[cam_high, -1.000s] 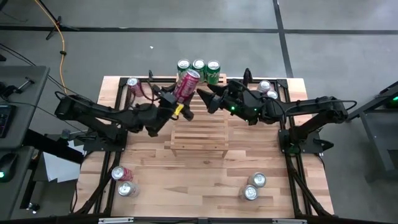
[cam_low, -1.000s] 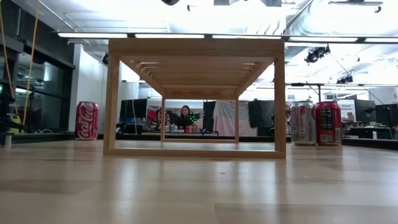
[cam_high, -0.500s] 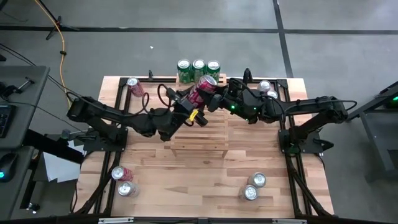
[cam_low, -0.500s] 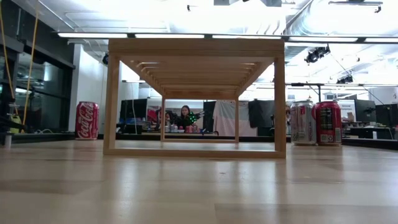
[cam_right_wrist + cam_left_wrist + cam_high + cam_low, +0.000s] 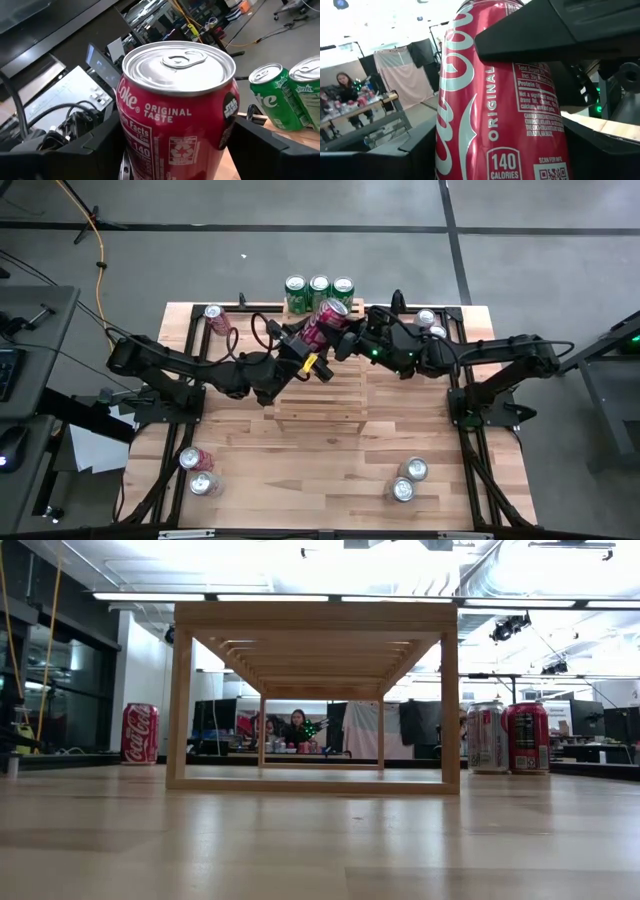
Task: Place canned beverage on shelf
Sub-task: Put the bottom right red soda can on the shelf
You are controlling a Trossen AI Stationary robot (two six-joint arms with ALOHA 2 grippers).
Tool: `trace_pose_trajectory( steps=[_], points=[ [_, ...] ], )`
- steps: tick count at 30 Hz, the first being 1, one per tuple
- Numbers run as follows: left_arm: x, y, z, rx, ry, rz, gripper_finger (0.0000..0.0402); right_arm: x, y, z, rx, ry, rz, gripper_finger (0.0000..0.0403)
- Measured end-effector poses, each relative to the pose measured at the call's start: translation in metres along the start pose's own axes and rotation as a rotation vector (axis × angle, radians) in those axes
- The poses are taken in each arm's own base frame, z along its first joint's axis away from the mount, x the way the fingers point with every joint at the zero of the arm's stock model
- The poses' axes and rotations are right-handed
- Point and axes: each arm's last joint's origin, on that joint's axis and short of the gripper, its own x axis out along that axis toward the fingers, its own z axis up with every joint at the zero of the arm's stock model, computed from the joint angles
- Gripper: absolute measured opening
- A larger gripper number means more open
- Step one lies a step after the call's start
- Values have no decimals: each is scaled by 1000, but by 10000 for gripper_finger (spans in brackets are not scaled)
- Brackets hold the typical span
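Note:
A red cola can point(image 5: 326, 323) hangs tilted above the far end of the slatted wooden shelf point(image 5: 320, 395), its top toward the table's far right. My left gripper point(image 5: 310, 342) comes at it from the left and is shut on its lower half. My right gripper point(image 5: 343, 338) comes from the right and is shut on its upper half. In the low view the shelf point(image 5: 312, 615) stands on its legs on the table, and neither gripper shows there. My left gripper pinches the can's lower wall point(image 5: 470, 160) between its two fingers point(image 5: 415, 150), reaching in level from the table's left. The can is lifted clear above the shelf and tilted. My right gripper pinches the can's upper wall just below the rim point(image 5: 131, 145). One finger point(image 5: 95, 150) is on each side, level from the table's right.
Three green cans point(image 5: 319, 288) stand on top of the shelf at its far end. A red can point(image 5: 215, 318) is far left and two cans point(image 5: 428, 325) far right. Pairs of cans sit near left point(image 5: 196, 470) and near right point(image 5: 408, 480).
My left gripper has carried the can toward the table's right, in between my right gripper's open fingers, then kept still. My right gripper's fingers have closed in on the can's upper wall. The can has stayed clear above the shelf.

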Motion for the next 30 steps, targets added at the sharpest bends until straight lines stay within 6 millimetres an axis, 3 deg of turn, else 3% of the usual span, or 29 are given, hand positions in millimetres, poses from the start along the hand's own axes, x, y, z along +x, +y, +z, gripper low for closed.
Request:
trace_pose_trajectory(
  steps=[5, 17, 23, 30],
  points=[
    [-2, 3, 2, 87, 5, 5, 384, -7, 0, 7, -66, 23, 9, 278],
    [-24, 27, 5, 112, 106, -22, 378, -29, -3, 32, -257, 41, 18, 278],
    [-40, 69, -6, -39, 266, -55, 379, -43, -10, 39, -351, 103, -12, 277],
    [-67, 139, -24, -341, 393, 18, 380, -41, -18, 22, -478, 258, -25, 277]
  ],
)
